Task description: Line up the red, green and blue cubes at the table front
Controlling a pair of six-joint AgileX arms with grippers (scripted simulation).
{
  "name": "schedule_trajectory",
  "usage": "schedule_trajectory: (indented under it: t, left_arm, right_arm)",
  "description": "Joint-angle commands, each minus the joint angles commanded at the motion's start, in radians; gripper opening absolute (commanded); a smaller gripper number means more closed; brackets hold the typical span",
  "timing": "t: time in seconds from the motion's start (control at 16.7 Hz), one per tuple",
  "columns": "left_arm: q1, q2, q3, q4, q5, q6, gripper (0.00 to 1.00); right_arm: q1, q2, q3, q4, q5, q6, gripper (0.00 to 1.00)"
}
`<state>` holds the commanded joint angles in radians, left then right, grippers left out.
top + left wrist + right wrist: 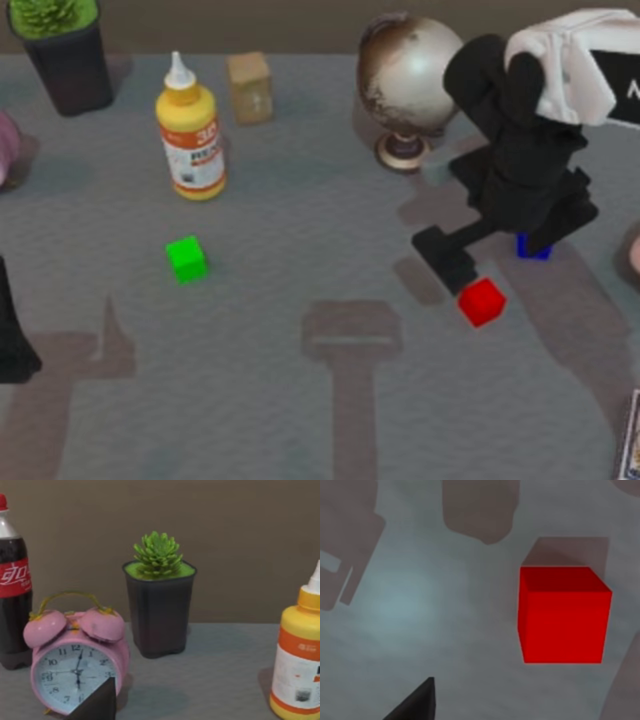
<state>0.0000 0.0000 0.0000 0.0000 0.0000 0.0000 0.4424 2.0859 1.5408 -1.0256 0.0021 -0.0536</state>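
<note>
Red cube [482, 301]: on the table [300, 420], right of centre, untouched beside my right gripper [448, 258].
Right gripper: low near it, likely lining up a grasp; finger spread unreadable.
Blue cube [533, 247]: half hidden under that arm.
Green cube [186, 259]: far left, apart.
Left arm [12, 330]: parked at left edge.
</note>
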Motion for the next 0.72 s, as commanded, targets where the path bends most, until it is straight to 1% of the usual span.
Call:
schedule_trajectory:
  t: [0.36, 0.48, 0.72]
  left_arm:
    - [0.000, 0.000, 0.000, 0.000, 0.000, 0.000, 1.00]
    - [0.000, 0.000, 0.000, 0.000, 0.000, 0.000, 1.00]
    - [0.000, 0.000, 0.000, 0.000, 0.000, 0.000, 1.00]
  right_arm:
    - [-0.003, 0.007, -0.014, 0.019, 0.000, -0.001, 1.00]
    - [-0.002, 0.037, -0.043, 0.076, 0.000, -0.001, 1.00]
    - [0.000, 0.120, -0.121, 0.250, 0.001, 0.002, 1.00]
